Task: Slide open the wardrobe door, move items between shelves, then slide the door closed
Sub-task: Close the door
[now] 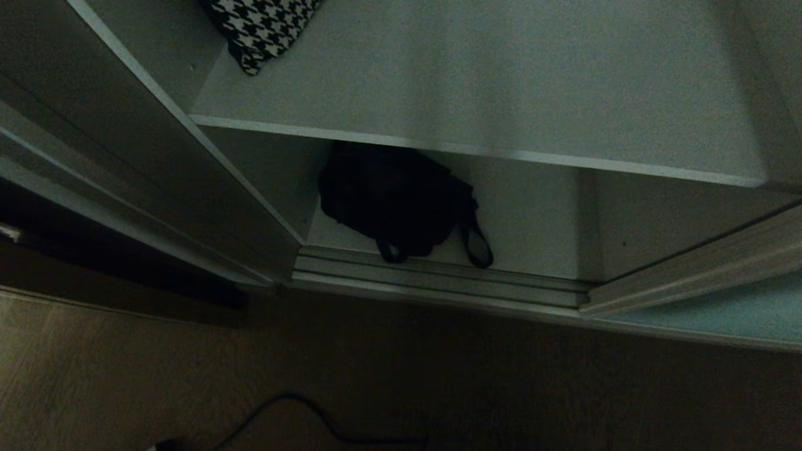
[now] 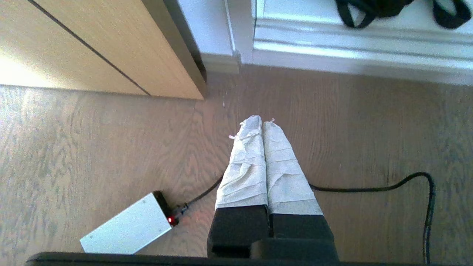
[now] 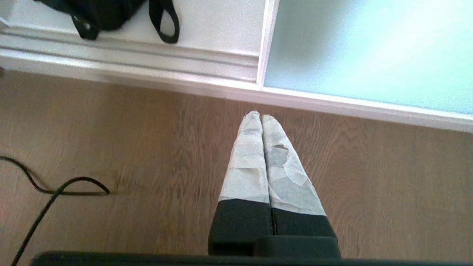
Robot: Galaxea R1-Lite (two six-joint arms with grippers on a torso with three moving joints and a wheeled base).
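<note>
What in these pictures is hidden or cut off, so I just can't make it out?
- Black bag, head view: its top sits in shadow under the upper shelf; both wrist views cut it off at the edge, showing only straps and the lower part of its body.
- Houndstooth item, head view: the picture's top edge cuts it off, so what it is stays unclear.
- Sliding door: only a lower part shows.
- Both arms: outside the head view.

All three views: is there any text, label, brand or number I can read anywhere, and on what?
None: no readable text in any view.
Black bag on the bottom shelf: no legible label or brand.
Houndstooth item on the upper shelf: pattern only, no lettering.
Small silver box on the floor: plain top and a red light, no marking readable.
Sliding wardrobe door: plain frosted panel.
</note>
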